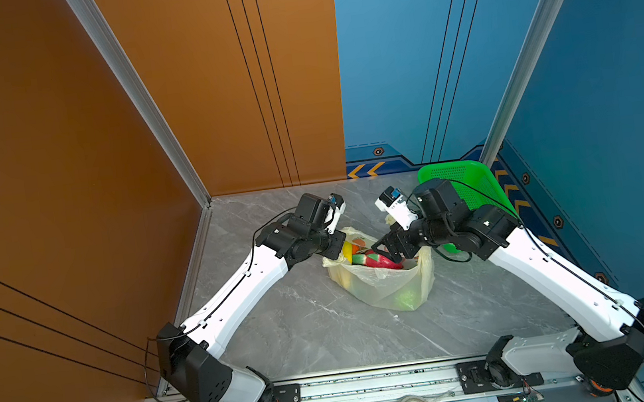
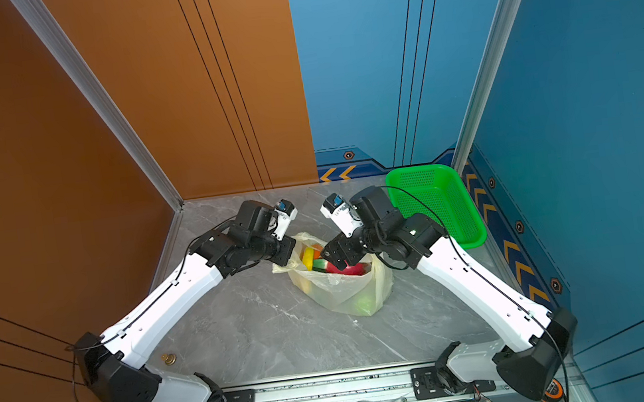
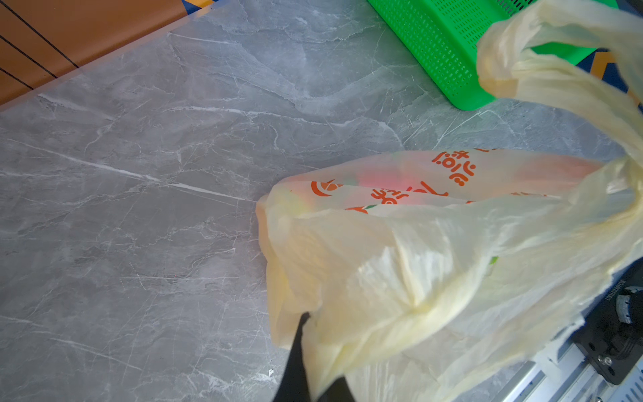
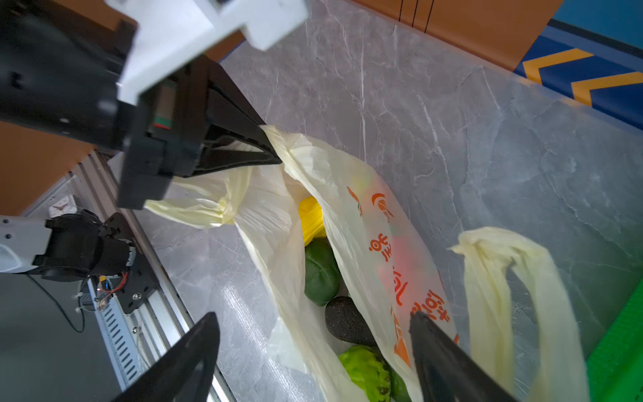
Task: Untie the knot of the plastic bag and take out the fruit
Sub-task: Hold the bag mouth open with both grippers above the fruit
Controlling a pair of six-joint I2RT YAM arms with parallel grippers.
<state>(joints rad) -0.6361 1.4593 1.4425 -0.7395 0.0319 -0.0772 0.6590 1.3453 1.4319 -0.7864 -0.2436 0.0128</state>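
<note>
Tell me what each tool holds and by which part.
The left tool is shut on the plastic bag, pinching the edge of its mouth. The right tool is open, holding nothing.

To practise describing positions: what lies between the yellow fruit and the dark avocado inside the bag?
A smooth green fruit, shown in the right wrist view.

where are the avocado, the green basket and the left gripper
avocado (image 4: 348,322): right wrist view, its dark skin
green basket (image 2: 437,200): a top view, bare mesh floor
left gripper (image 4: 272,150): right wrist view, between fingertips shut on plastic bag (image 4: 323,167)
</note>
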